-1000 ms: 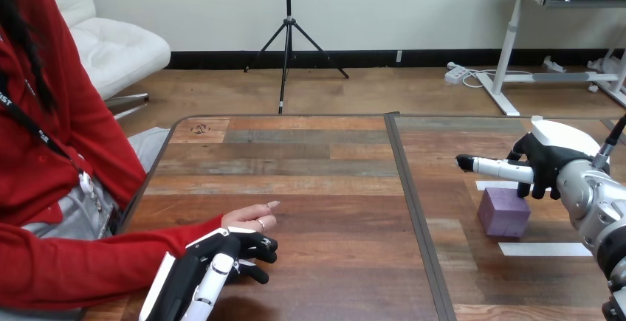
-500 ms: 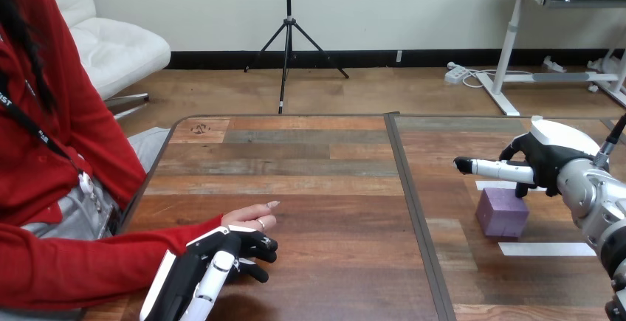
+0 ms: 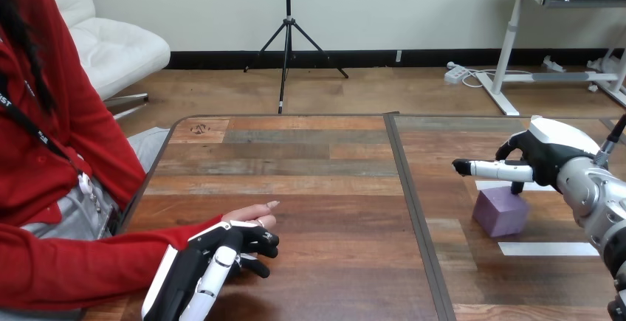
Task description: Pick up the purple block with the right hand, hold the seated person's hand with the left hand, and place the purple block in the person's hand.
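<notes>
The purple block (image 3: 501, 213) sits on the right half of the wooden table (image 3: 317, 166), slightly tilted. My right hand (image 3: 542, 160) hovers just above and behind it, open, with the thumb stretched out to the left over the block's top and the fingers hanging down at its far edge. At the near left, the person's hand (image 3: 255, 213) rests on the table, red sleeve behind it. My left hand (image 3: 221, 256) lies over its near side, fingers curled across it and thumb underneath.
Two white tape strips (image 3: 547, 248) lie on the table by the block, one in front of it and one behind. A dark seam (image 3: 413, 210) splits the table into left and right halves. The person sits at the left edge.
My right hand has crept a little to the left, and the purple block has shifted left with it and tipped slightly. My left hand's fingers have closed a bit further over the person's hand.
</notes>
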You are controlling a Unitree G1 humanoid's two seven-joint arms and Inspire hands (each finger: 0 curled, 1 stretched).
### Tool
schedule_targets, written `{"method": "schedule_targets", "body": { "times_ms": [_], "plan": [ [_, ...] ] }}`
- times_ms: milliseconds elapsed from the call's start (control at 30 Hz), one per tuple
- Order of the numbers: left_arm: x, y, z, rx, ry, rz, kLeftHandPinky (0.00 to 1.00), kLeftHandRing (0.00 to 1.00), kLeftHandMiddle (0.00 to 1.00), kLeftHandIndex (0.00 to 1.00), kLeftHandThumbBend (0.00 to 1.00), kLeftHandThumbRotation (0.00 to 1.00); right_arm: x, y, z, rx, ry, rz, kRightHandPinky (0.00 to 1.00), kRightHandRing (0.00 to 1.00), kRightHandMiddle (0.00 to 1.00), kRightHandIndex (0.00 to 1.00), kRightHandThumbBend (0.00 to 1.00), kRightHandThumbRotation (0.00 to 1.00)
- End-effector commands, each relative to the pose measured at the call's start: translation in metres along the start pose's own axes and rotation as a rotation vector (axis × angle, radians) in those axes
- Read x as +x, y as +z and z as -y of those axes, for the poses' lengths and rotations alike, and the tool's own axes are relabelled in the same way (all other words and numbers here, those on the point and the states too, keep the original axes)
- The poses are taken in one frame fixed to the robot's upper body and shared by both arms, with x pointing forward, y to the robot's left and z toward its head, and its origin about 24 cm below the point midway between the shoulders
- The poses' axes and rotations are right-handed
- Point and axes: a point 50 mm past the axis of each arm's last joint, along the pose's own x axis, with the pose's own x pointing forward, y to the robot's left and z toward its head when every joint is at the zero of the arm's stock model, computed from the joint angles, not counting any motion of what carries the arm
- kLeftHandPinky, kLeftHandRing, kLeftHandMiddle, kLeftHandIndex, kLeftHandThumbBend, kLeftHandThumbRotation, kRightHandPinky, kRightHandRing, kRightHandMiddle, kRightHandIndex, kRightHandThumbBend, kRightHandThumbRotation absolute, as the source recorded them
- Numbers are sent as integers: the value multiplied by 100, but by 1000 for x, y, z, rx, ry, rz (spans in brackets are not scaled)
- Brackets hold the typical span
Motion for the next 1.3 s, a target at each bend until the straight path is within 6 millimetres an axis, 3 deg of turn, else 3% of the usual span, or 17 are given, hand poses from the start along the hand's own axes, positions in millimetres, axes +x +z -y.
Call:
{"method": "schedule_targets", "body": {
  "times_ms": [0,700,1267],
  "plan": [
    [19,10,-2,16,-11,68,48,61,62,55,47,83,1,14,32,20,-80,57,70,78,80,76,100,91],
    [21,9,-3,6,-11,70,48,60,61,55,45,84,0,10,26,78,-57,52,70,77,79,74,100,88],
    [23,9,-3,4,-11,73,49,60,59,54,48,83,-1,8,33,126,-110,63,57,65,67,65,100,89]
  ]
}}
